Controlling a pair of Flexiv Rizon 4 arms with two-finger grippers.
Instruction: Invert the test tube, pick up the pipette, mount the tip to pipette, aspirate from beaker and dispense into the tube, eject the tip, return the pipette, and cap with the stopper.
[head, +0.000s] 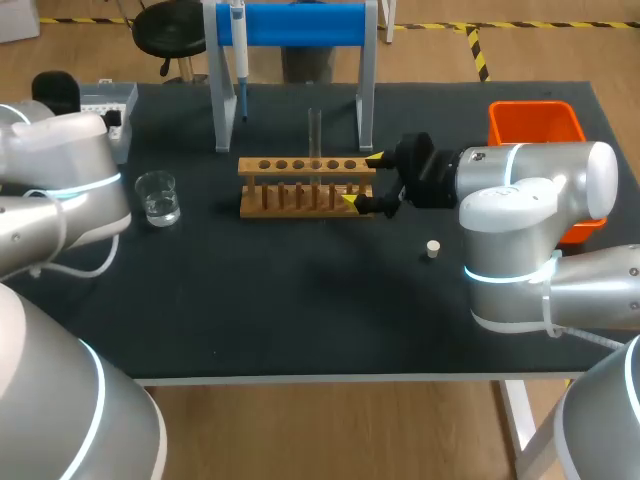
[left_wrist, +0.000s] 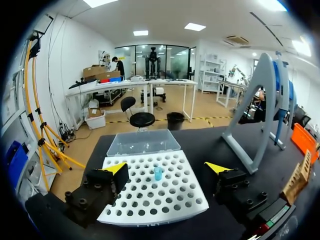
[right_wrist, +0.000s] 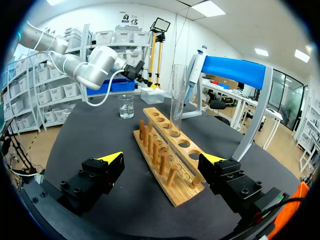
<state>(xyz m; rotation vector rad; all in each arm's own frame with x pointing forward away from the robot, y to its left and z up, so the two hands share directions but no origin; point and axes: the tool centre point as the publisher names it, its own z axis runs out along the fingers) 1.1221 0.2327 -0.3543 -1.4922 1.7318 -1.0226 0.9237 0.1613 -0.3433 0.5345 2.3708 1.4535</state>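
A clear test tube (head: 315, 135) (right_wrist: 176, 100) stands upright in the wooden rack (head: 300, 187) (right_wrist: 170, 165). My right gripper (head: 362, 180) (right_wrist: 162, 159) is open at the rack's right end, its fingers on either side of that end and touching nothing. The pipette (head: 240, 50) (right_wrist: 192, 75) hangs on the blue-topped stand (head: 300, 25). My left gripper (left_wrist: 167, 167) hangs open over the white tip box (left_wrist: 150, 192), where one blue tip (left_wrist: 158, 173) stands. The beaker (head: 158, 197) (right_wrist: 126, 106) sits left of the rack. A small white stopper (head: 432, 249) lies on the mat.
An orange bin (head: 535, 125) (left_wrist: 305, 140) stands at the table's back right, partly behind my right arm (head: 530, 200). My left arm (head: 60, 180) (right_wrist: 95, 67) covers most of the tip box in the head view. The stand's grey legs (left_wrist: 255, 115) rise beside the tip box.
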